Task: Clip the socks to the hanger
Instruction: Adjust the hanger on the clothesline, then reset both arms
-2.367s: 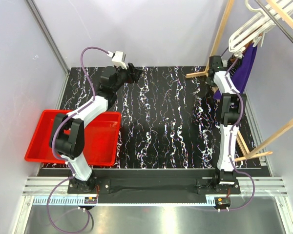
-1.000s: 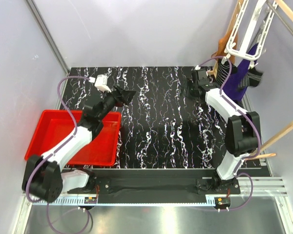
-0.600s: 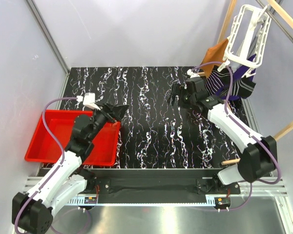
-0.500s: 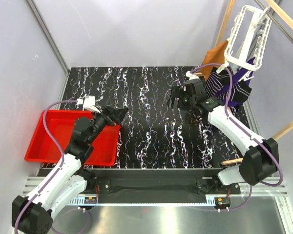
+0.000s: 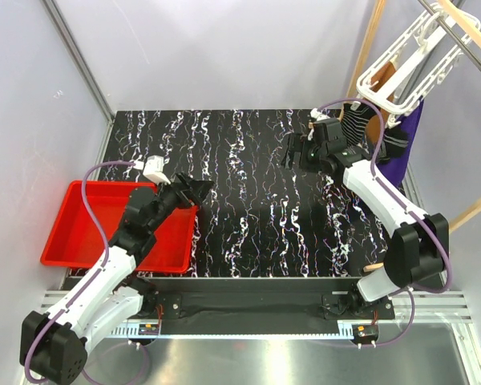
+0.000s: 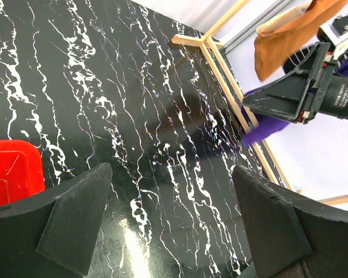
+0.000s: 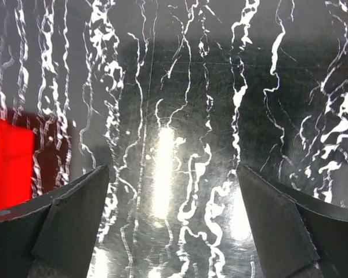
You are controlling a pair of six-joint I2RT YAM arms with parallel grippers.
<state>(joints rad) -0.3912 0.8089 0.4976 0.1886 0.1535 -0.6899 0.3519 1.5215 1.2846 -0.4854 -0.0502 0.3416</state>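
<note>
The white hanger (image 5: pixel 409 58) hangs tilted from a metal rod at the top right. Two black striped socks (image 5: pixel 353 121) (image 5: pixel 394 143) dangle below it, next to a purple cloth (image 5: pixel 406 120). My right gripper (image 5: pixel 295 150) (image 7: pixel 173 169) hovers open over the marbled table, left of the socks, and holds nothing. My left gripper (image 5: pixel 196 191) (image 6: pixel 173 169) is open and empty, above the table beside the red bin. In the left wrist view the right gripper's black fingers (image 6: pixel 296 95) show ahead.
A red bin (image 5: pixel 116 226) (image 6: pixel 11 174) (image 7: pixel 6 162) sits at the near left of the black marbled table (image 5: pixel 256 200). Wooden rack beams (image 5: pixel 367 50) (image 6: pixel 220 63) stand along the right side. An orange cloth (image 6: pixel 290 29) hangs near the hanger.
The right gripper has left the hanger and swung out over the table. The left arm has drawn back toward the red bin. The hanger and the socks have swung.
</note>
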